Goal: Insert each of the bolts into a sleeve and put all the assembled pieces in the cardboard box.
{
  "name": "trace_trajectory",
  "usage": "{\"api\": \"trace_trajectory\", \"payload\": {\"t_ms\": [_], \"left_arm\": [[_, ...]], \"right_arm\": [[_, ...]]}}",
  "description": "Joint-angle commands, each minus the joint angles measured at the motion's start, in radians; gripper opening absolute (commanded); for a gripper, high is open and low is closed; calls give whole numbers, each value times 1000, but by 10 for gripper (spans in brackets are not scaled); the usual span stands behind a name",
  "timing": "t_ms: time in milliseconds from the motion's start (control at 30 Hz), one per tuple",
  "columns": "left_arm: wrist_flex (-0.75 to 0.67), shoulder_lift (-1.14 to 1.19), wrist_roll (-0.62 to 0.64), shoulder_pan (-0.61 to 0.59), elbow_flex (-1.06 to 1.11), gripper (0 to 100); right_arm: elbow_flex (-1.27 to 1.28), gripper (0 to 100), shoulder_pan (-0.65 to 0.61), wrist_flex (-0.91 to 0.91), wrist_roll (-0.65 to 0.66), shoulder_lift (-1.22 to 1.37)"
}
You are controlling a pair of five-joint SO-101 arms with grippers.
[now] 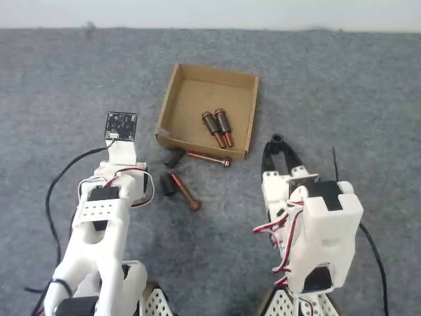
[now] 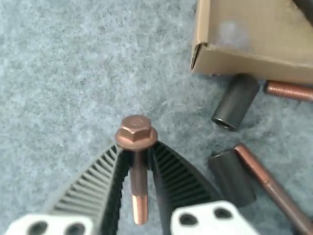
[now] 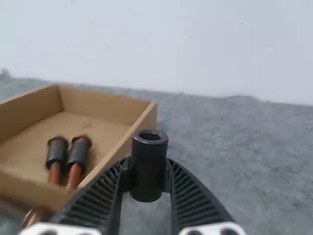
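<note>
Pre-insertion pose: left hand [image 2: 137, 149] clenched on a bolt [image 2: 136, 134] by its shank, right hand [image 3: 148, 165] grasping a sleeve [image 3: 149, 147] upright, bore exposed (presumably for mating). Two assembled pieces [image 1: 218, 128] lie in the cardboard box [image 1: 168, 105]; loose bolts [image 1: 209, 158] and spare sleeves [image 1: 173, 158] wait on the bench [image 1: 66, 79] beside it.

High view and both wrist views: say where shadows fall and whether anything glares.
High view: even light, faint shadows by the cardboard box, no glare. Left wrist view: soft sheen on the head of the held bolt. Right wrist view: the held sleeve looks matte, its bore dark.
</note>
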Motion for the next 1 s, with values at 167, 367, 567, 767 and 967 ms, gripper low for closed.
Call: {"api": "trace_trajectory", "payload": {"t_ms": [167, 367, 567, 767, 967], "left_arm": [[-32, -49, 6, 0, -13, 11], [-34, -51, 6, -2, -18, 11], [-155, -51, 14, -2, -13, 11], [-164, -51, 14, -2, -16, 11], [-169, -51, 14, 0, -25, 11]], "right_arm": [[80, 7, -45, -36, 40, -61], [80, 6, -76, -36, 38, -61], [80, 6, -124, -36, 40, -59], [83, 6, -200, -36, 40, -76], [110, 6, -262, -31, 35, -186]]}}
